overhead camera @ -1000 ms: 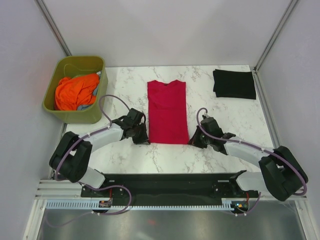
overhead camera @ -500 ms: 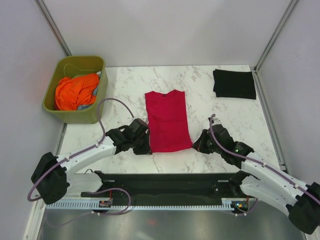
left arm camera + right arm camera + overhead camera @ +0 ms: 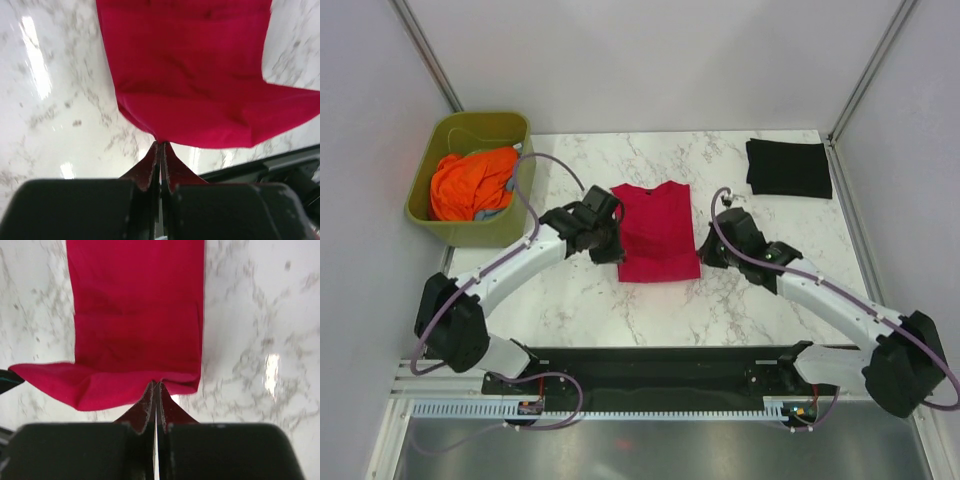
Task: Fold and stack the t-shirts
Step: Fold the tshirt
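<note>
Your left jaws are clenched on the near-left corner of the red t-shirt point(image 3: 655, 225), and your right jaws are clenched on its near-right corner. Each wrist view shows red cloth pinched thin between shut jaws. The pinched hem looks raised off the tabletop point(image 3: 650, 310) and doubled over the shirt's lower body. Gripping both corners likely lets you carry the hem evenly toward the collar for a crosswise fold. The rest of the shirt lies flat, collar at the far end, just right of the green tub point(image 3: 470, 233). Orange cloth point(image 3: 465, 185) fills that tub. The black t-shirt point(image 3: 788, 167) sits already folded, well to the right of the tub at the tabletop's far corner. It is apart from the red one, probably as the base of the stack. The fold looks about half done, and stacking remains.
</note>
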